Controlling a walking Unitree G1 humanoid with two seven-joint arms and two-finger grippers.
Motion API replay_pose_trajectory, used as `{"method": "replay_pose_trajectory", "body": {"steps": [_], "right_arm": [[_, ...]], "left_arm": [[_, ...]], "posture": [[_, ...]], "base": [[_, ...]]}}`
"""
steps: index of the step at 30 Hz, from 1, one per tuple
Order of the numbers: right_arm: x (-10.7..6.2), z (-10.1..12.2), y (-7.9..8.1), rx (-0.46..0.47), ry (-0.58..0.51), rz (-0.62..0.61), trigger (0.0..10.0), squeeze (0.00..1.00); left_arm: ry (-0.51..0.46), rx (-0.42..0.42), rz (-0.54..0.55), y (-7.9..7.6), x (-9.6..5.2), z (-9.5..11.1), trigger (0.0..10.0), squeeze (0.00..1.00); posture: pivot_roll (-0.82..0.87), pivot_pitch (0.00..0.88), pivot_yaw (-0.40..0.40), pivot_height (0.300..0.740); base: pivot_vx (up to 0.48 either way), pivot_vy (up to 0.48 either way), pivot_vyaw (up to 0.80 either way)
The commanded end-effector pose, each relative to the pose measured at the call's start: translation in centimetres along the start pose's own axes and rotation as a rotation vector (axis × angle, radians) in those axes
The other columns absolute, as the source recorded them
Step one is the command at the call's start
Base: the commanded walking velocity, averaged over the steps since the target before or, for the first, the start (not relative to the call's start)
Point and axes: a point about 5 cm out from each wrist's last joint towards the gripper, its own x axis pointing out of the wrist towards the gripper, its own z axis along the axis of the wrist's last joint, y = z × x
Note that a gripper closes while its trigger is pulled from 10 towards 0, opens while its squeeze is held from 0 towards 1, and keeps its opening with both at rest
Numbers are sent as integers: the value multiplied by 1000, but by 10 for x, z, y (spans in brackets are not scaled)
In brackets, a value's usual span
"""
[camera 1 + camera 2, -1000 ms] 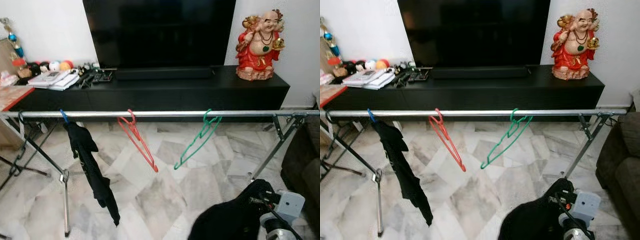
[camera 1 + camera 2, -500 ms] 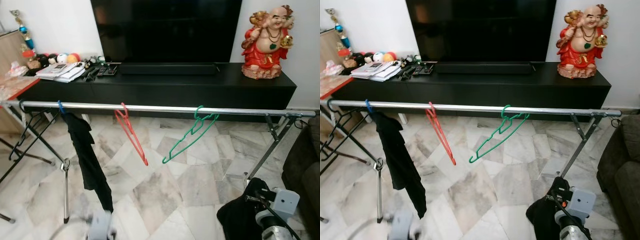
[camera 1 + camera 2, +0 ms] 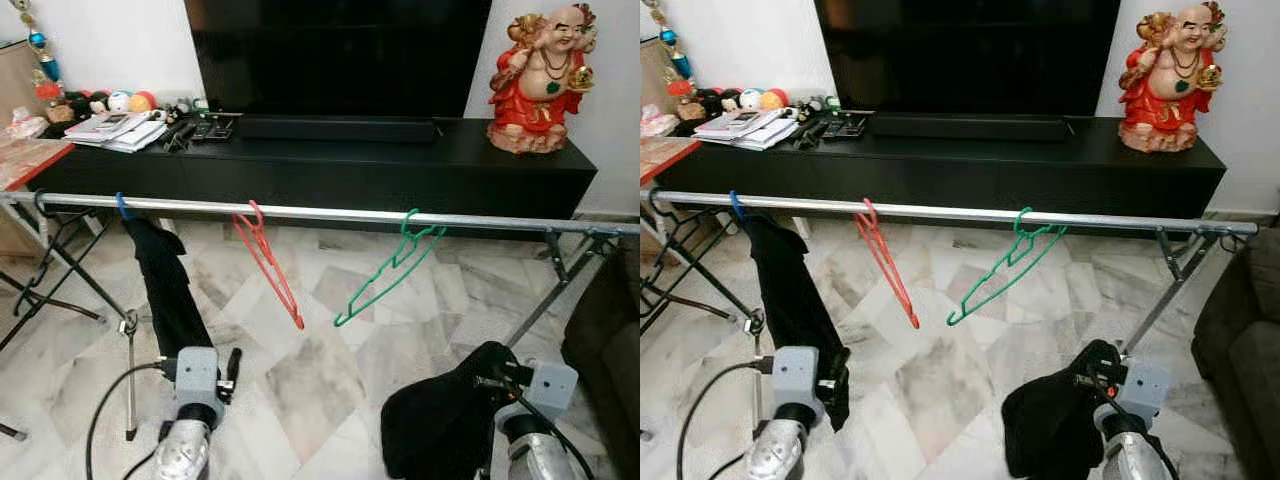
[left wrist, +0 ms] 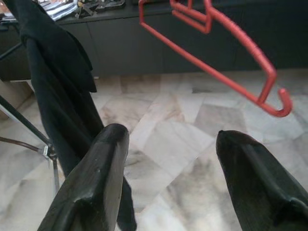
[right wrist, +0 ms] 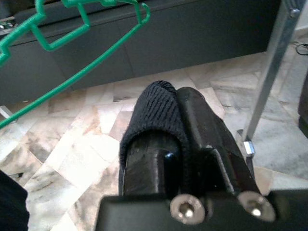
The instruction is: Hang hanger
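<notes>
A black garment is clamped in the right end effector; the left end effector is held wide open, empty. Step judged: approach to the red hanger on the rail.

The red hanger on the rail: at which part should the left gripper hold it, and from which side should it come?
Grip the red hanger on its long slanted arm, about midway, coming from below on the robot's side. It hangs tilted on the rail with that arm bare and nothing beside it. The left gripper is open, low and near the black garment, so probably it should keep right of that cloth.
</notes>
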Motion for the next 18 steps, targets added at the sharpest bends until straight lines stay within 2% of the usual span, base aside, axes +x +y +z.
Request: {"method": "replay_pose_trajectory", "body": {"steps": [1, 8, 18], "right_arm": [[2, 1, 0, 5, 0, 6, 10000, 0], [3, -1, 1, 6, 13, 12, 10000, 0], [2, -6, 4, 6, 27, 22, 10000, 0]], "left_arm": [[-19, -7, 0, -2, 3, 6, 10000, 0], [-34, -29, -24, -14, 7, 23, 10000, 0], [-36, -32, -24, -12, 10, 30, 10000, 0]], "posture": [[-76, 0, 36, 740], [-84, 0, 42, 740], [-80, 2, 43, 740]], "base": [[266, 0, 0], [292, 0, 0], [310, 0, 0]]}}
